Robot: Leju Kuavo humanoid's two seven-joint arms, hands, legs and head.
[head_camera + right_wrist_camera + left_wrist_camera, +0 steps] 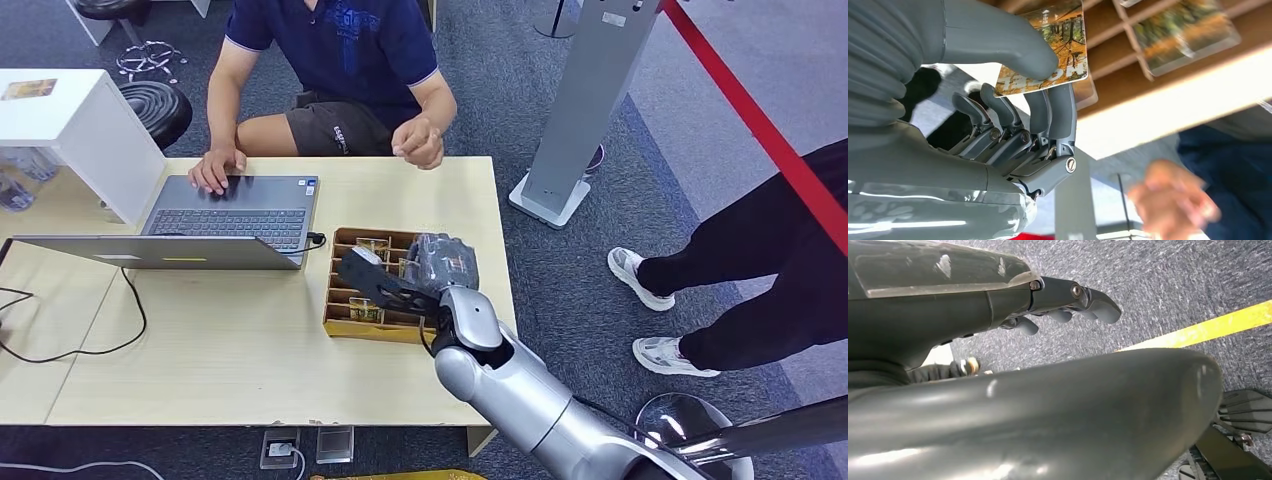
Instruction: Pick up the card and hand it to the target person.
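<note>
Above the wooden tray, my right hand pinches the card, long axis running outward past my fingertips.

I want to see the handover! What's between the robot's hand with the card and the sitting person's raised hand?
In the head view, bare tabletop lies between the right hand, pinching the card, and the person's hand.

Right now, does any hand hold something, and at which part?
The right hand pinches the card near one edge, between thumb and fingers. The left hand holds nothing.
</note>
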